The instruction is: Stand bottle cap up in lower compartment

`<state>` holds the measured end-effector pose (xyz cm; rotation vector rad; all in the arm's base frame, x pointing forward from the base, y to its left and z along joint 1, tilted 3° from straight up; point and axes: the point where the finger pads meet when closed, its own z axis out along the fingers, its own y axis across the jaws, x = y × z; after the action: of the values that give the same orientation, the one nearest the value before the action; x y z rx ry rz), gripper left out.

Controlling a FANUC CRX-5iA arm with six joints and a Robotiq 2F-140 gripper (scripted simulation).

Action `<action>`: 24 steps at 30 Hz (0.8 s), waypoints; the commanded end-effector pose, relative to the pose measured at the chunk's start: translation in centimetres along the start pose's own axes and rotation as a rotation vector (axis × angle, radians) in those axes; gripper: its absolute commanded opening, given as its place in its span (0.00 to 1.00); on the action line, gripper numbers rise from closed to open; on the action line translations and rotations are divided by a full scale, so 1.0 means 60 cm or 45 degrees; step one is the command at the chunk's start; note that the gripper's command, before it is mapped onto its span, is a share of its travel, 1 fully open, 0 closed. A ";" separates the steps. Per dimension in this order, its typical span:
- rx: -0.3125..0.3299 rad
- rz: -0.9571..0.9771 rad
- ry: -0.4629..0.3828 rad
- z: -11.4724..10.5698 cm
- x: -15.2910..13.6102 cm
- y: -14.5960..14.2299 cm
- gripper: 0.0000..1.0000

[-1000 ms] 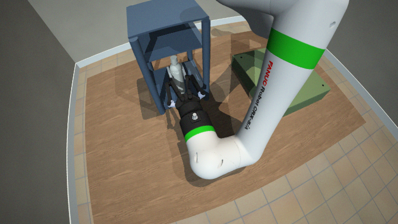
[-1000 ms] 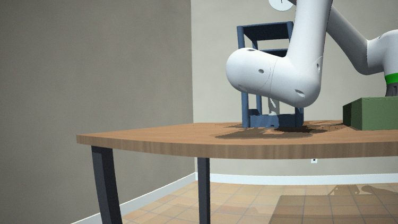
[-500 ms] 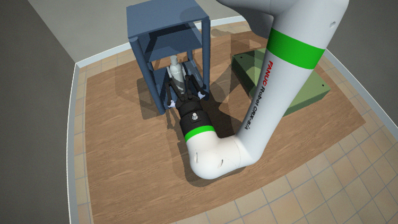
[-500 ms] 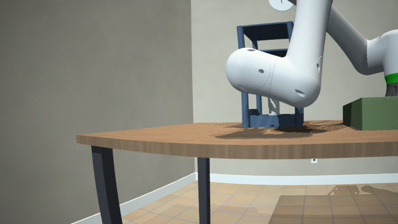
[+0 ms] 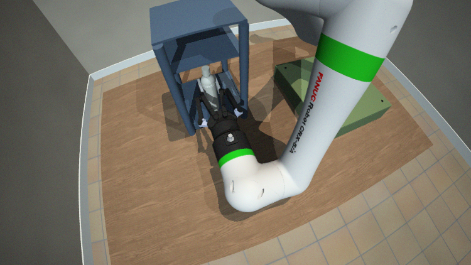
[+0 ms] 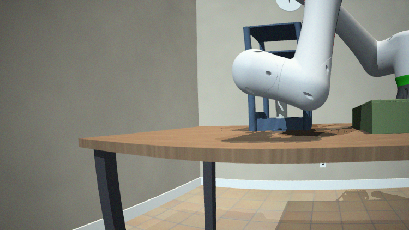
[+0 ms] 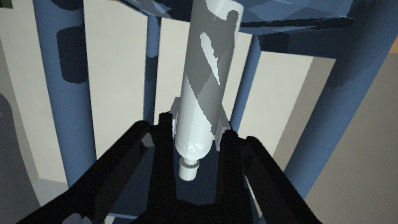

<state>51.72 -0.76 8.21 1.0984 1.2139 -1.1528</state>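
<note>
In the top view I see the shelving unit [image 5: 197, 19] at upper left; my gripper [image 5: 213, 90] reaches in from frame centre, clamped on the bottle [image 5: 208, 86] inside the lower compartment. Blue posts flank the black fingers closely.

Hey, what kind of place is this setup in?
Likely a robot test room or lab: a white arm mounted by a wooden table, its pincer gripping a bottle inside a blue shelving unit, with bare walls and tiled floor.
</note>
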 end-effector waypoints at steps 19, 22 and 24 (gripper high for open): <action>0.000 0.000 0.000 0.000 0.000 0.000 0.38; 0.000 0.000 0.000 0.000 0.000 0.000 0.38; 0.000 0.000 0.000 0.000 0.000 0.000 0.38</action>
<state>51.72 -0.76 8.21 1.0984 1.2139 -1.1528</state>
